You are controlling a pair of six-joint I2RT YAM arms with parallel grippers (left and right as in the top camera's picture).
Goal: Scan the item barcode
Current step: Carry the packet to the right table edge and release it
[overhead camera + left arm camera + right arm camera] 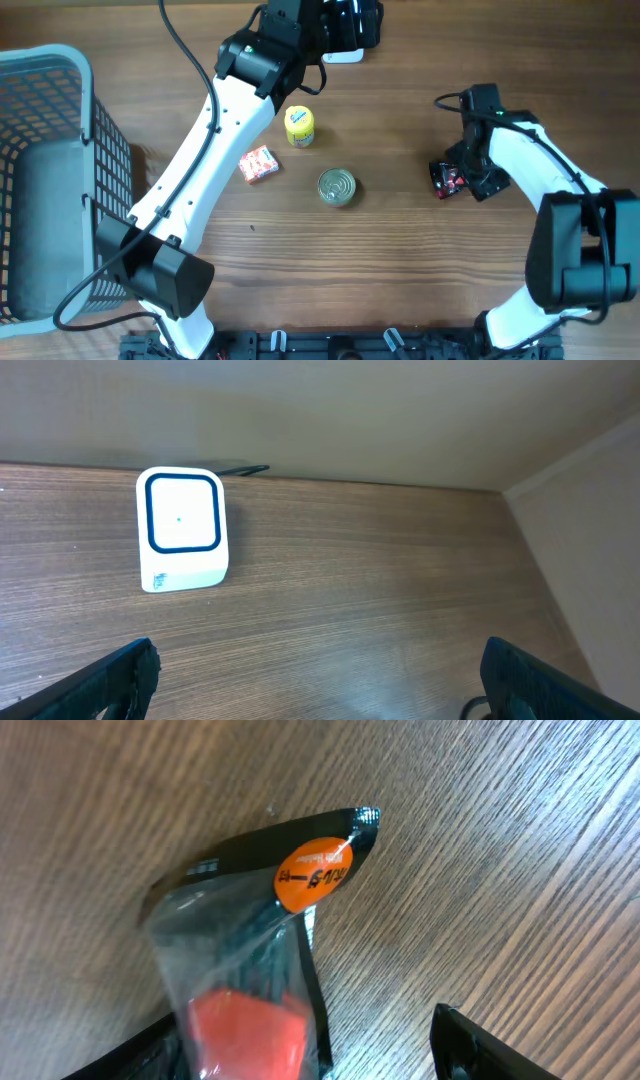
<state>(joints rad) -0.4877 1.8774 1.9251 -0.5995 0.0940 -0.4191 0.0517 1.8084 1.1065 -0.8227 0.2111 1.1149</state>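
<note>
The item is a black and clear plastic packet [250,950] with an orange sticker [313,873] and red contents, lying on the wood at the right of the table [447,180]. My right gripper [300,1055] straddles it. The left finger is against the packet, while the right finger [490,1045] stands apart from it with bare wood between. A white scanner with a blue-framed window [182,528] lies at the table's back edge. My left gripper [320,685] hovers wide open in front of the scanner, holding nothing.
A yellow tub [299,126], a tin can [337,187] and a small red box [259,164] sit mid-table. A grey wire basket [50,70] stands at the left edge. The left arm stretches diagonally across the table's left half.
</note>
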